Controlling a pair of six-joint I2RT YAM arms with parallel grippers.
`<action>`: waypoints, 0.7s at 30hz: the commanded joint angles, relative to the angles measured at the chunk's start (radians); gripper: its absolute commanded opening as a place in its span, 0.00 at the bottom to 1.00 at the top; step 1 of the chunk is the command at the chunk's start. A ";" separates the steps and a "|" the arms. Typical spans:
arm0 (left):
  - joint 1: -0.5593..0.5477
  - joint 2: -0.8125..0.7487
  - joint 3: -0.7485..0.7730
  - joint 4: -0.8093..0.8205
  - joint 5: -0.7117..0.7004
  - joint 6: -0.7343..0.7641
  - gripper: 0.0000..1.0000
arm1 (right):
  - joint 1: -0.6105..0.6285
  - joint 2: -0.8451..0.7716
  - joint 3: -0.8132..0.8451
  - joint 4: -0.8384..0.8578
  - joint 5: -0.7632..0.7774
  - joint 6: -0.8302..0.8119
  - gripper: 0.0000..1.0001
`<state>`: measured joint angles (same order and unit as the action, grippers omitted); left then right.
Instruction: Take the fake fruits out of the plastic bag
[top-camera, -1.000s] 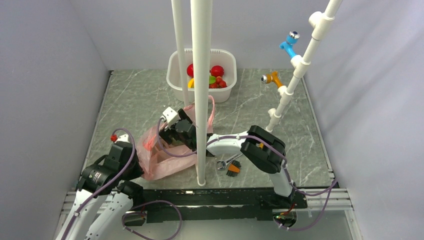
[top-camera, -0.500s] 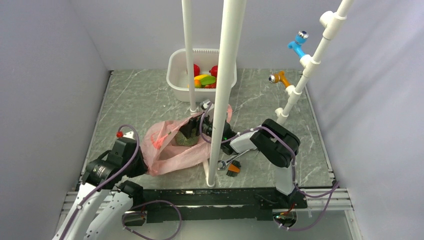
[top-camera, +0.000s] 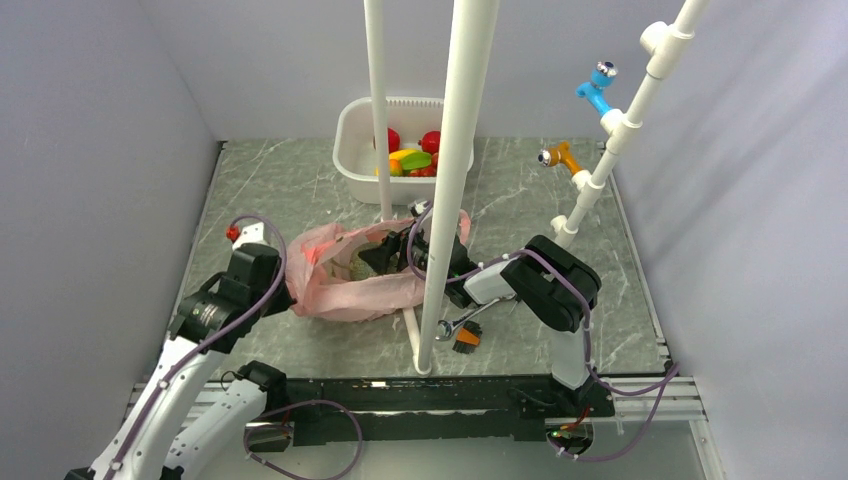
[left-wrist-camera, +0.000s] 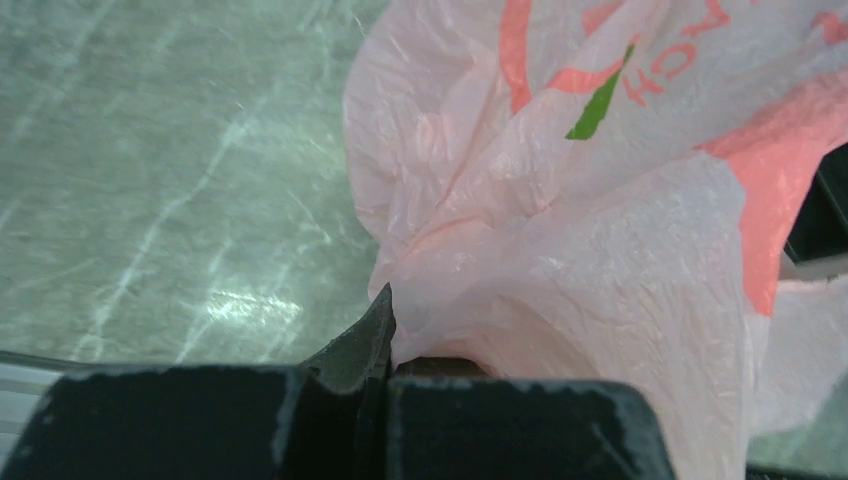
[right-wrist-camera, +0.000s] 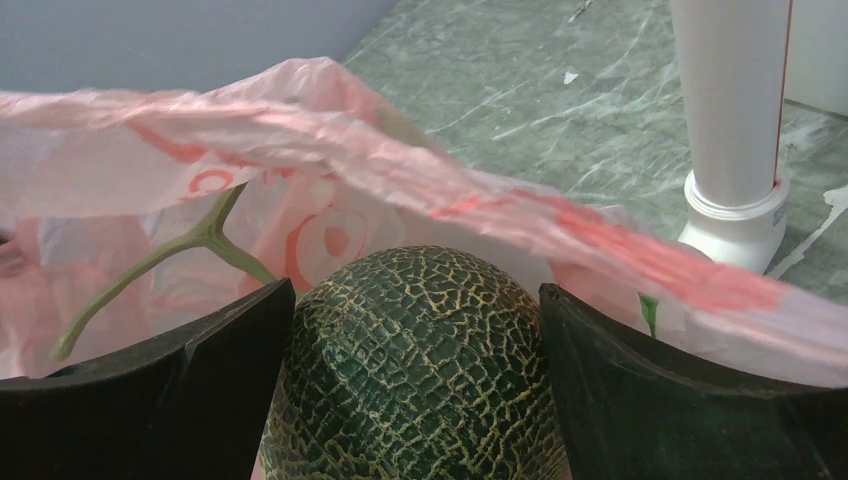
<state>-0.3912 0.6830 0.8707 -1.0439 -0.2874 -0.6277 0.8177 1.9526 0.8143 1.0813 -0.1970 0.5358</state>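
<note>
Fingers of the right gripper clasped on a netted green melon within the plastic bag.
Both dark fingers press against the melon's sides with the jaws spread wide, reaching into the bag's mouth from the right. Pink film drapes over and behind the fruit. The bag lies crumpled on the grey marbled table, near its middle and just left of a white upright pole. At the bag's left end, the left gripper is clenched on a fold of the film. At the far side stands a white tub holding red, yellow and green fake fruits. A silver wrench and a small orange-and-black tool lie beside the pole, right of the bag.
</note>
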 joint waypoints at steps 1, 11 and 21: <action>0.005 0.069 0.046 0.122 -0.138 0.089 0.00 | 0.000 0.055 -0.033 -0.218 -0.033 -0.039 0.90; 0.088 0.305 0.033 0.241 0.006 0.266 0.00 | 0.013 0.051 -0.044 -0.260 -0.017 -0.075 0.89; 0.091 0.366 -0.043 0.206 0.085 0.178 0.00 | 0.039 0.022 -0.041 -0.352 0.109 -0.098 0.90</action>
<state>-0.3065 0.9791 0.8425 -0.7593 -0.2646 -0.3782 0.8413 1.9450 0.8204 1.0454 -0.1528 0.4988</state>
